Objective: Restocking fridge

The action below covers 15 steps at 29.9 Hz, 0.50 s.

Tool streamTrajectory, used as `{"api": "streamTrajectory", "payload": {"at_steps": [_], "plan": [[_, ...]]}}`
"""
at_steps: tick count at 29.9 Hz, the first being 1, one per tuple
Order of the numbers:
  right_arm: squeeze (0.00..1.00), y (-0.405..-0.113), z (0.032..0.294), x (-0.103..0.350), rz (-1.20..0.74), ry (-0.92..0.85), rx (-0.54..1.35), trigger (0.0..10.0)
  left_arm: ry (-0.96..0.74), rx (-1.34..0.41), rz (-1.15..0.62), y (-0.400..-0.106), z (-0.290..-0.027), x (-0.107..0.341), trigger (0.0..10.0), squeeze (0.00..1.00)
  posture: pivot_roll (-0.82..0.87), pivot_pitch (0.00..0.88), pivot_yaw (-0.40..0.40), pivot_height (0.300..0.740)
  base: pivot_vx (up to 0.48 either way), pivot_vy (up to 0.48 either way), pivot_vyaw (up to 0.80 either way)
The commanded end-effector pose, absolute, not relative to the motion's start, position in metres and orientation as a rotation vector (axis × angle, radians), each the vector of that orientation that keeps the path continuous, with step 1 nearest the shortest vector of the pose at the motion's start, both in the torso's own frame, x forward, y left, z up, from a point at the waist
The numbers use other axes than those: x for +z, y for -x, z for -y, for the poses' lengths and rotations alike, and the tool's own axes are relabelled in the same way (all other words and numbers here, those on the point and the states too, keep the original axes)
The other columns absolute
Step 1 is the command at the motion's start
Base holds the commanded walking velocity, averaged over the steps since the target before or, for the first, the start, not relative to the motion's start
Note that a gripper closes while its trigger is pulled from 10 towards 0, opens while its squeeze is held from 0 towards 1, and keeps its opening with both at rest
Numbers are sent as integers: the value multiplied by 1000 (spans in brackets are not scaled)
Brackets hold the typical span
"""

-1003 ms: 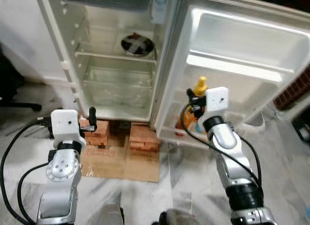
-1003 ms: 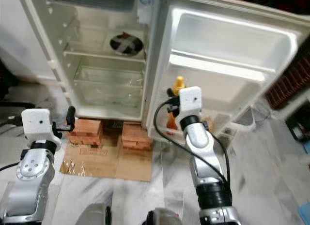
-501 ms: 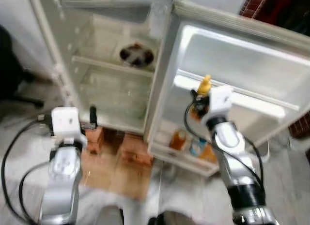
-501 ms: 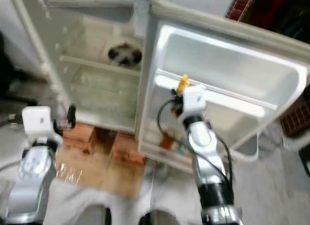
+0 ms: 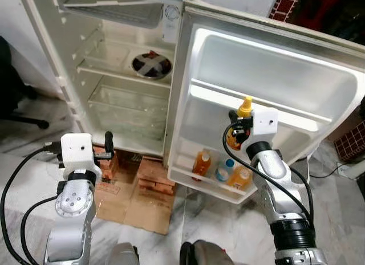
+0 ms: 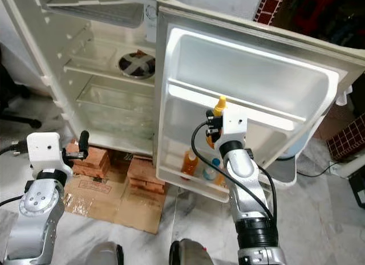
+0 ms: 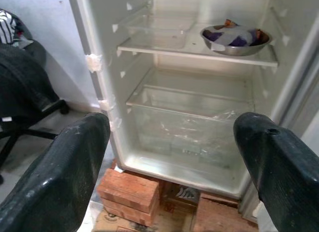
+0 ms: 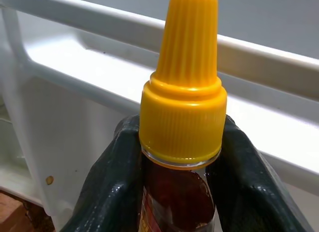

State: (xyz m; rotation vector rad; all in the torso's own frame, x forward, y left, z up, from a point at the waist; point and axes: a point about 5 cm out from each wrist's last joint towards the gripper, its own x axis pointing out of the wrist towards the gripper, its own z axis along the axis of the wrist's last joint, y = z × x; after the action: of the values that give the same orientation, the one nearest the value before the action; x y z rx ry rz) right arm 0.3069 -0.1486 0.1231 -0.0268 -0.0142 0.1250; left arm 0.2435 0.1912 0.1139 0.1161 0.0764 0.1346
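While the right gripper (image 5: 236, 131) clamps its fingers (image 8: 117, 182) on the neck of an upright yellow-capped sauce bottle (image 8: 182, 117), the fridge door's middle shelf rail (image 5: 251, 102) lies just beyond. Left gripper (image 7: 169, 157) hangs wide open, empty, facing the fridge interior (image 5: 128, 100).

Arms: silver, jointed, round screwed caps
Wrist housings: white, boxy
Left gripper (image 7: 169, 157) fingers (image 7: 60, 177): black, matte, rounded
Cables: black, looped beside the arms
Right gripper (image 8: 180, 192) fingers (image 8: 107, 192): black, glossy
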Motion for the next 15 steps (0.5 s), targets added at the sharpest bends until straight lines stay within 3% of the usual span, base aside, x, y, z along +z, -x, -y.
{"api": "streamTrajectory", "payload": {"at_steps": [1, 15], "plan": [[0, -308, 151, 125, 14, 22, 118, 10000, -140, 122, -68, -244, -189, 118, 10000, 0, 64, 110, -107, 740, 0, 0, 0], [0, -307, 151, 126, 21, 13, 118, 10000, -136, 111, -65, -246, -187, 119, 10000, 0, 61, 106, -104, 740, 0, 0, 0]]}}
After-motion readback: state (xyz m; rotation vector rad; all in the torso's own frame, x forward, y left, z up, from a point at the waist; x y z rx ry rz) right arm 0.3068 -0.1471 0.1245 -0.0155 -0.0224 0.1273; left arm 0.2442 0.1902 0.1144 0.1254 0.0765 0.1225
